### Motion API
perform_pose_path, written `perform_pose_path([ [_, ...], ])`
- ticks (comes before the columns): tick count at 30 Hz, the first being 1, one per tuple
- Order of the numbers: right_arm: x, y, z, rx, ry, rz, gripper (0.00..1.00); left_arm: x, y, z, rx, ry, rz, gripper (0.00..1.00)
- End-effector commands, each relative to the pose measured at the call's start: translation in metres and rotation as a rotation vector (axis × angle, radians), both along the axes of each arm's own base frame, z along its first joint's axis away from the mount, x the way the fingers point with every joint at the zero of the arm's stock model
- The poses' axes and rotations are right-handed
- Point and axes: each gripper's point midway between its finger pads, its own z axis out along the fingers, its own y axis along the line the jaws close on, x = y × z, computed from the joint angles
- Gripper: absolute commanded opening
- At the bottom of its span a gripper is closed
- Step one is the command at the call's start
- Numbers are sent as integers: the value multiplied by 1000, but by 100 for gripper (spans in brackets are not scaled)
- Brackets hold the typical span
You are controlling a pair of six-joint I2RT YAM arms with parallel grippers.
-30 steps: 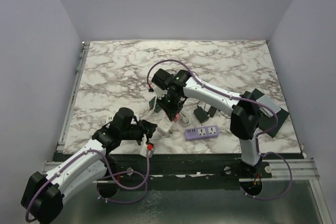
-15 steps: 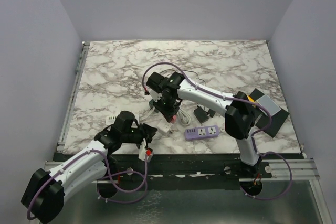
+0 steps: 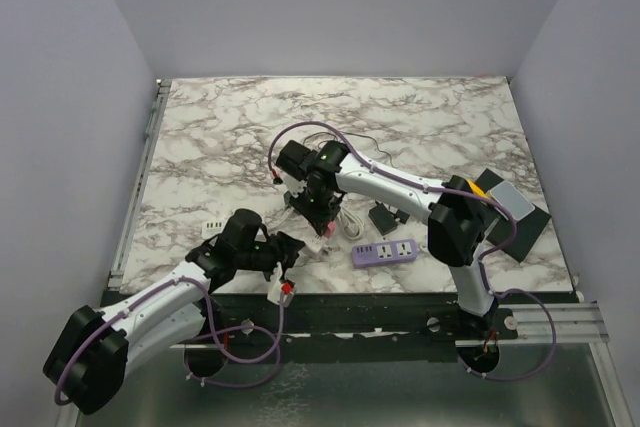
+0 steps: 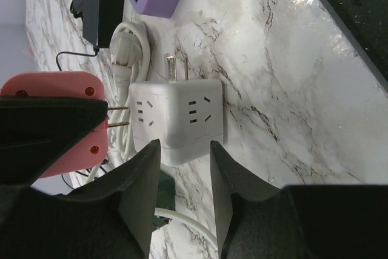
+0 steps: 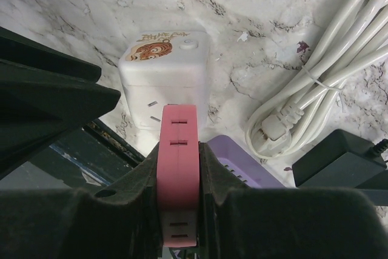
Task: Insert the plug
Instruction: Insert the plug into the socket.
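Note:
A white cube socket (image 4: 176,119) lies on the marble table (image 4: 291,89), also seen in the right wrist view (image 5: 165,77) and top view (image 3: 314,241). My right gripper (image 5: 179,174) is shut on a pink plug (image 5: 179,150). In the left wrist view the plug (image 4: 57,119) points its two prongs (image 4: 118,116) at the cube's side face, their tips at the face. My left gripper (image 4: 185,147) is open, its fingertips on either side of the cube's near end, not pressing it. In the top view both grippers, left (image 3: 288,247) and right (image 3: 318,219), meet at the cube.
A purple power strip (image 3: 385,252) lies right of the cube. A coiled white cable (image 5: 309,101) and black adapters (image 3: 385,215) lie behind it. A dark tray (image 3: 515,212) sits at the right edge. The table's front edge (image 4: 339,22) is close by.
My right arm has carried the pink plug left and down toward the cube. My left gripper has moved down to the cube's near end.

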Motion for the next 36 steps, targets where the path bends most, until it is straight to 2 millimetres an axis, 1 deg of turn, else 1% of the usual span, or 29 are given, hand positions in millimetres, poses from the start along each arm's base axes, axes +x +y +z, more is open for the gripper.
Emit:
perform_pose_path([
  [1,-7,-3,-10,-36,19,25,1,2,-11,10,-20,-6,-28,39],
  [4,-9,-4,-11,-37,26,27,1,2,-10,7,-13,-6,-22,38],
  [11,-13,-6,-14,-41,35,30,1,3,-12,11,-29,-5,-10,38],
  [17,-12,-1,-12,-27,34,32,1,6,-14,12,-33,-12,-6,40],
  [21,-13,1,-11,-19,36,35,1,9,-15,10,-23,-7,3,40],
  [27,-13,3,-10,-17,34,42,1,10,-15,2,6,2,6,36],
  [36,-14,3,-9,-17,33,49,1,10,-15,-3,25,25,23,28],
])
